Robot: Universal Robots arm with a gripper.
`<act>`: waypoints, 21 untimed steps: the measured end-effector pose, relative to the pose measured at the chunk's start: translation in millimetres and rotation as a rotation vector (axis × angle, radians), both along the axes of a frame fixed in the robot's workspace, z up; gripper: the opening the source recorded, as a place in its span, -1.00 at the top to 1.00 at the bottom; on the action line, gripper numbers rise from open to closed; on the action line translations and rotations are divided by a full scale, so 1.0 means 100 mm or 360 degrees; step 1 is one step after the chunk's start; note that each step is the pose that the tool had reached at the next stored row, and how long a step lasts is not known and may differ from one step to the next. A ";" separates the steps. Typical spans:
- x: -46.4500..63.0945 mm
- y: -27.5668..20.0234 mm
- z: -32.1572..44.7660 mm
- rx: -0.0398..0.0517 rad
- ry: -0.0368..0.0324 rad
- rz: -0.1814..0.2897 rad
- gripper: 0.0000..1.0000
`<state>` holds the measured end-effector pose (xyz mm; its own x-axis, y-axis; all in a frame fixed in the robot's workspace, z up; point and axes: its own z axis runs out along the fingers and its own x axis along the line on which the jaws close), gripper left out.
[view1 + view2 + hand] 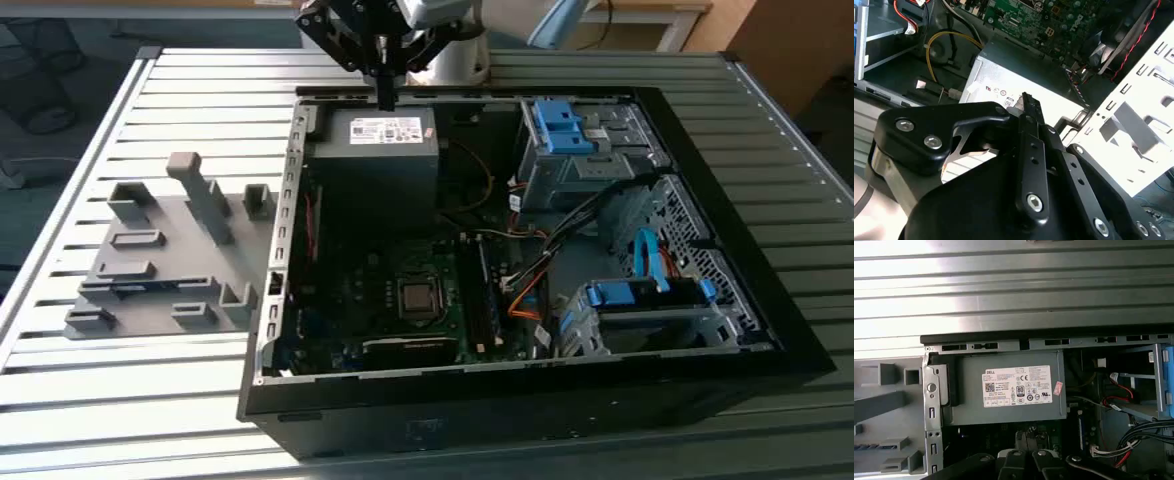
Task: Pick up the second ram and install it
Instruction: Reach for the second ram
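I see the gripper (386,97) with its two fingers pressed together, gripping nothing, hanging above the far edge of the computer case (534,405), over its one power supply (380,135). The second ram (138,287), one strip, lies flat in the grey holder (160,215) on the exterior view's left, well apart from the gripper.

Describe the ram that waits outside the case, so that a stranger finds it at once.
At the exterior view's left, beside the open case, a grey tray lies on the slatted table. The ram sits in one of its low slots. It is the only thin blue-green strip among grey plastic blocks.
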<state>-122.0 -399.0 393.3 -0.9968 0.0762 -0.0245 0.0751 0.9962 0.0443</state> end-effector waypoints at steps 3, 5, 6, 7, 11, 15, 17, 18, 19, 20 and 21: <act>0.00 0.000 0.000 0.0000 0.0000 0.0000 0.79; 0.00 0.000 0.000 0.0000 0.0000 0.0000 0.79; 0.00 0.000 0.000 0.0000 0.0000 0.0000 0.79; 0.00 0.001 0.000 0.0000 0.0000 0.0000 0.79; -0.02 0.000 0.000 0.0000 0.0000 0.0000 0.79; -0.05 0.000 0.000 0.0000 0.0000 0.0000 0.79; -0.06 0.000 0.000 0.0000 0.0000 0.0000 0.79; -0.06 0.000 0.000 0.0000 0.0000 0.0000 0.79; -0.07 0.000 0.000 0.0000 0.0000 0.0000 0.79; -0.08 0.000 0.000 0.0000 0.0000 0.0000 0.79; -0.08 0.000 0.000 0.0000 0.0000 0.0000 0.79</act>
<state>-130.2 -398.9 393.3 -0.9968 0.0762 -0.0245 0.0751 0.9962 0.0444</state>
